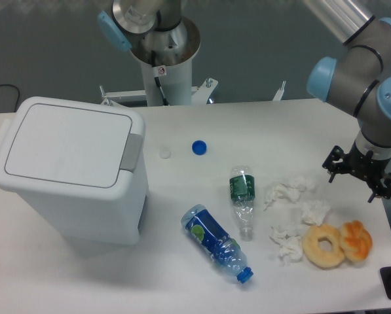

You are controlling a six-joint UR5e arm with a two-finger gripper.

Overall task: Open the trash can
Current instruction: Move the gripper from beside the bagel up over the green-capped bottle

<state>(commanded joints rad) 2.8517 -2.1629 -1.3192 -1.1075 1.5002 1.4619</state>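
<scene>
The trash can (71, 167) is a large white boxy bin at the left of the table. Its flat lid lies closed, and a grey latch tab (131, 152) sits on its right edge. My gripper (360, 175) hangs at the far right over the table edge, a long way from the bin. Its dark fingers (333, 163) stand spread apart with nothing between them.
A blue-labelled bottle (216, 243) and a green-labelled bottle (243, 199) lie in the middle. Crumpled tissues (293, 212) and two pastries (337, 244) lie near the gripper. A blue cap (199, 148) and a white cap (165, 154) sit right of the bin. A robot base (162, 59) stands behind.
</scene>
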